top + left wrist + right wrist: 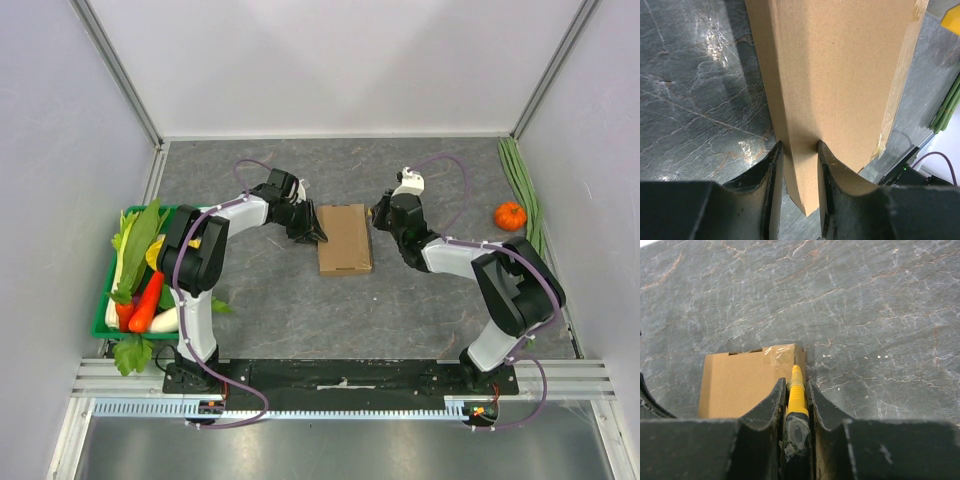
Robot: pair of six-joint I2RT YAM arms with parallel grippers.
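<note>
A green tray (99, 320) sits at the left edge of the table (400, 310). It is full of food: leafy greens (138, 245), an orange carrot (148, 300) and something long and white (165, 320). More leaves hang over the near side of the tray.

Next comes the left gripper (318, 235). It reaches to the right, and its jaws pinch the left edge of the box (344, 238). In the left wrist view the brown card (840, 75) goes right in between the two fingers (771, 170), and both of them press on it.

The box is plain brown card. It lies flat in the middle of the table, between the two grippers. There is clear tape (777, 351) on its far right corner. I can read no words on it.

The right gripper (377, 215) is at the right side of the box, by the far corner. Its jaws are squeezed tight on a yellow tool (796, 390). The tip of the tool touches the edge of the box just beside the tape.

Farther right, well away from the box, sits a round orange fruit (510, 215). Long green stalks (522, 190) lie along the right wall, just beside the fruit.
</note>
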